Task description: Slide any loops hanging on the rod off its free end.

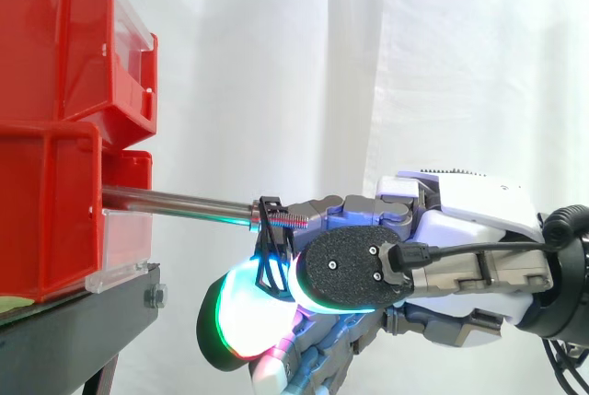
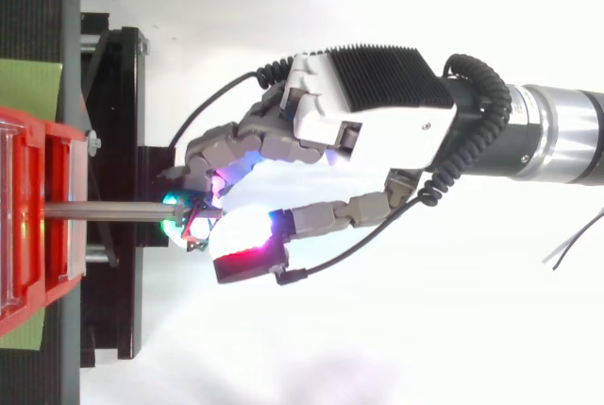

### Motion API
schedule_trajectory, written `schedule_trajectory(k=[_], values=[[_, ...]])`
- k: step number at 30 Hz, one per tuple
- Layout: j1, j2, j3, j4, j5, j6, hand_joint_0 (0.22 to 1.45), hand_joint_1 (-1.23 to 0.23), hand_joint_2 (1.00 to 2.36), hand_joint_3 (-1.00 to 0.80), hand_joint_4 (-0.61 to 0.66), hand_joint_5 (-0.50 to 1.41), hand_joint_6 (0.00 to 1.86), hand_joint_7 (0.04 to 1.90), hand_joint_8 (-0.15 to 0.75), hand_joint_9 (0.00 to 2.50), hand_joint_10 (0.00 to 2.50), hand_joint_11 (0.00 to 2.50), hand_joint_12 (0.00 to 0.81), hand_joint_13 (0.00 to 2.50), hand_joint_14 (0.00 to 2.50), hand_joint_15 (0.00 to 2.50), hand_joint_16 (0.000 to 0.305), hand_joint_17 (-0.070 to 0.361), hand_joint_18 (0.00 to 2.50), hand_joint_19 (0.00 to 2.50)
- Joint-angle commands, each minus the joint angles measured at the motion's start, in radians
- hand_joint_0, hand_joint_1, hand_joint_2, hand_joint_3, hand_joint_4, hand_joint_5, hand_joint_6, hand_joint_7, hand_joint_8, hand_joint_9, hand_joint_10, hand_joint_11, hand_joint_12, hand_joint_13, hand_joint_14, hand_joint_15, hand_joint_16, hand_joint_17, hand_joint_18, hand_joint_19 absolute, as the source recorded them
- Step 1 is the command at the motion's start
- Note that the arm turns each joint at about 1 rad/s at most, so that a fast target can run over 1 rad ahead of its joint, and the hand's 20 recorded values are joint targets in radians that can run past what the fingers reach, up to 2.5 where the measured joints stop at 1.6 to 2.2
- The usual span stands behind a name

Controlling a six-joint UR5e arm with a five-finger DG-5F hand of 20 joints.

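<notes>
White curtain hangs behind the red bins [image 1: 55, 137] on their black stand [image 1: 83, 307]. From the bins we see a metal rod [image 1: 175, 202] reaching right — near its threaded free end hangs a black loop [image 1: 270, 252]. We find the hand [image 2: 377, 131] clenched there, its glowing fingertips [image 1: 244, 312] pinching the loop.

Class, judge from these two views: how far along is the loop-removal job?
Done: the hand is at the rod. In hand: its fingers pinch the black loop, which hangs near the rod's threaded free end. Left: slide the loop off that end.
</notes>
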Motion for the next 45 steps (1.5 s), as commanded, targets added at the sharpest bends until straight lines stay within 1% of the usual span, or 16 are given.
schedule_trajectory(k=[1,2,4,5,6,12,20,30,33,36,38,41,42,43,44,45], values=[[0.003,0.000,0.000,-0.011,-0.035,-0.020,0.59,-0.63,1.01,0.13,-0.02,-0.17,0.93,1.03,0.375,0.89,0.01,0.29,0.361,1.04,0.01,0.19,0.056,0.127,1.06,0.29],[0.003,0.002,0.000,-0.026,-0.056,-0.037,0.59,-0.63,1.01,0.13,-0.02,-0.17,0.93,1.02,0.374,0.89,0.01,0.28,0.361,1.04,0.01,0.19,0.056,0.126,1.06,0.29],[0.001,0.005,0.000,-0.034,-0.062,-0.042,0.59,-0.63,1.01,0.13,-0.02,-0.16,0.93,1.03,0.376,0.89,0.01,0.28,0.360,1.04,0.01,0.20,0.056,0.127,1.06,0.29],[-0.003,0.011,0.000,-0.058,-0.078,-0.063,0.59,-0.63,1.01,0.13,-0.02,-0.16,0.93,1.02,0.376,0.89,0.01,0.28,0.361,1.04,0.01,0.19,0.056,0.127,1.06,0.29],[-0.003,0.015,0.000,-0.068,-0.079,-0.074,0.59,-0.63,1.01,0.13,-0.02,-0.16,0.93,1.02,0.375,0.89,0.01,0.29,0.362,1.04,0.01,0.19,0.057,0.127,1.06,0.29],[-0.002,0.045,0.000,-0.135,-0.082,-0.114,0.59,-0.63,1.01,0.13,-0.02,-0.16,0.92,1.03,0.377,0.89,0.01,0.28,0.361,1.05,0.01,0.19,0.057,0.127,1.06,0.29],[-0.003,0.074,0.000,-0.184,-0.086,-0.119,0.59,-0.63,1.01,0.13,-0.01,-0.16,0.92,1.03,0.375,0.89,0.01,0.28,0.363,1.05,0.01,0.20,0.057,0.128,1.07,0.28],[-0.006,0.126,0.000,-0.304,-0.086,-0.119,0.59,-0.64,1.01,0.12,-0.02,-0.17,0.92,1.02,0.375,0.89,0.01,0.29,0.362,1.04,0.01,0.20,0.056,0.127,1.06,0.29],[-0.008,0.152,-0.001,-0.364,-0.082,-0.116,0.59,-0.64,1.02,0.10,-0.02,-0.17,0.92,1.02,0.366,0.88,0.01,0.29,0.357,1.04,0.01,0.19,0.055,0.124,1.05,0.29],[-0.008,0.167,0.000,-0.404,-0.081,-0.114,0.59,-0.65,1.02,0.08,-0.02,-0.18,0.92,1.02,0.359,0.88,0.01,0.29,0.346,1.03,0.01,0.21,0.053,0.119,1.03,0.31],[-0.008,0.187,0.000,-0.450,-0.076,-0.096,0.59,-0.66,1.02,0.07,-0.01,-0.18,0.92,1.02,0.352,0.87,0.01,0.29,0.346,1.03,0.01,0.21,0.052,0.117,1.02,0.31],[-0.008,0.190,0.000,-0.469,-0.064,-0.073,0.59,-0.66,1.02,0.05,-0.01,-0.19,0.92,1.03,0.341,0.86,0.01,0.30,0.335,1.02,0.01,0.22,0.050,0.113,1.01,0.32],[-0.008,0.195,0.000,-0.486,-0.041,-0.031,0.58,-0.67,1.03,0.04,-0.01,-0.19,0.91,1.04,0.334,0.86,0.01,0.29,0.332,1.01,0.01,0.22,0.049,0.111,1.00,0.33],[-0.005,0.195,0.000,-0.493,-0.030,-0.011,0.58,-0.67,1.03,0.03,-0.01,-0.19,0.91,1.04,0.330,0.85,0.01,0.30,0.329,1.01,0.01,0.22,0.049,0.109,0.99,0.34],[-0.002,0.196,0.000,-0.512,0.008,0.073,0.58,-0.67,1.03,0.03,-0.02,-0.19,0.91,1.05,0.330,0.85,0.01,0.30,0.326,1.01,0.01,0.23,0.048,0.108,0.99,0.34],[-0.002,0.196,0.000,-0.517,0.017,0.099,0.58,-0.67,1.03,0.02,-0.02,-0.19,0.91,1.06,0.323,0.85,0.01,0.30,0.321,1.00,0.01,0.23,0.047,0.105,0.98,0.35]])
